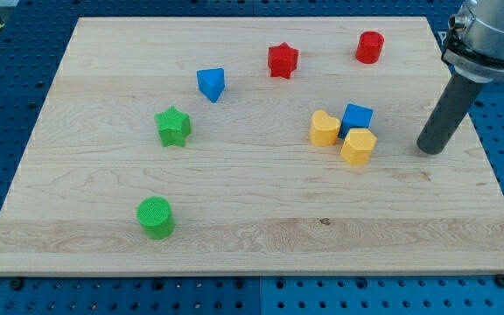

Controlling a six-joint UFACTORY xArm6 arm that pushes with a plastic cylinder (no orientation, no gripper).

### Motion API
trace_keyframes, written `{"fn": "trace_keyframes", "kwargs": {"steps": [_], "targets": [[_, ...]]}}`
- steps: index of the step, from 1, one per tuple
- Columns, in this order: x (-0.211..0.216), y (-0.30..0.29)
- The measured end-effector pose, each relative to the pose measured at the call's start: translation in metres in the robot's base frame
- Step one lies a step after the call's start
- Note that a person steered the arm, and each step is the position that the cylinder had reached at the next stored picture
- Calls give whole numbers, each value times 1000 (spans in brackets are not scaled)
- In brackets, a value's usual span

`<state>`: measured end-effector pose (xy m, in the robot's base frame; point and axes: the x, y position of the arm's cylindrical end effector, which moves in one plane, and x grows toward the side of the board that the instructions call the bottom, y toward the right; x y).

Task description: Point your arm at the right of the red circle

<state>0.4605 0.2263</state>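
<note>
The smooth dark rod's tip rests on the pale grained wooden board near the view's right edge; the rod has no jaws. The ridged red cylinder sits well above, toward the view's top. Left of the tip cluster a blue cube and two yellow blocks.

view: single camera | high, tilted down | whole wooden board in frame, near
</note>
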Motion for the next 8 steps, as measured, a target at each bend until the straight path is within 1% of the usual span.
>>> {"fn": "trace_keyframes", "kwargs": {"steps": [2,4,6,8], "targets": [[-54,0],[-60,1],[-77,28],[-112,51]]}}
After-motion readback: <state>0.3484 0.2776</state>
